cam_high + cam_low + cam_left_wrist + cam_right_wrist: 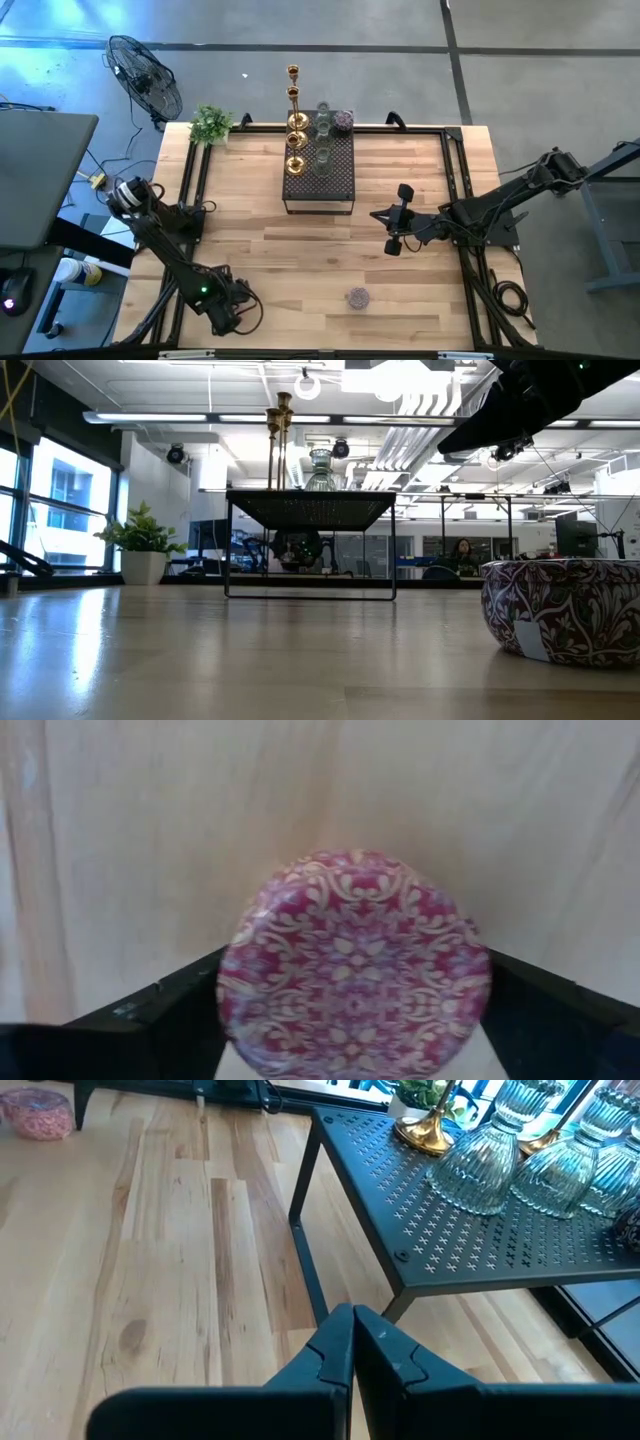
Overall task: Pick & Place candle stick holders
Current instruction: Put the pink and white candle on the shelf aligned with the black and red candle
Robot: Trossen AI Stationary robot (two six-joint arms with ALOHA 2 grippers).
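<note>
The left end effector point(350, 1020) is standing wide open around the patterned pink holder point(355, 965) near the worktop's front edge, so it should be closing gently and centred, while the closed right end effector point(352, 1342) is waiting beside the black stand point(480, 1230).

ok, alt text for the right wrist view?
Shut right gripper hovers over the wooden table beside a black perforated stand holding ribbed glass cups and a gold candlestick base; a pink patterned cup sits far off.
</note>
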